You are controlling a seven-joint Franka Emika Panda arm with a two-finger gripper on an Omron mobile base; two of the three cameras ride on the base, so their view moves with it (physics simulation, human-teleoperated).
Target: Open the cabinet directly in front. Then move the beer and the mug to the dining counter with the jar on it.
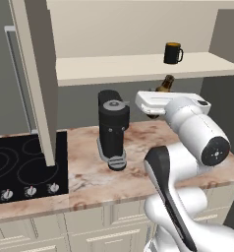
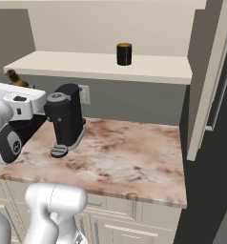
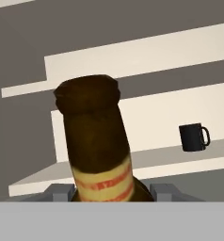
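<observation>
Hand view: the beer [image 3: 97, 141] rises between the two grey finger tips, one at each side of its shoulder, so the jaws [image 3: 113, 192] are part-way closed on the bottle and hold it. Its brown neck tilts a little to the left, and a yellowish neck label carries orange-red bands; any writing on it is too blurred to read. Past the bottle the mug [image 3: 194, 137] stands on the pale shelf, handle to the right, with no marking visible on its dark side.

In the left base view the bottle's neck [image 1: 165, 83] pokes up above the white hand, just below the front edge of the shelf [image 1: 114, 69] and above the marbled tabletop [image 1: 138, 162]. The mug [image 1: 172, 53] stands upright on the shelf of the open cabinet [image 1: 38, 74], above and slightly right of the bottle, apart from it. A black coffee machine [image 1: 113, 129] stands on the tabletop just left of the hand, and a black cooktop [image 1: 20, 170] lies at the left.

The right base view shows the bottle [image 2: 16, 77] at the far left and the mug [image 2: 124, 54], its yellow-orange rim showing, well to its right.
</observation>
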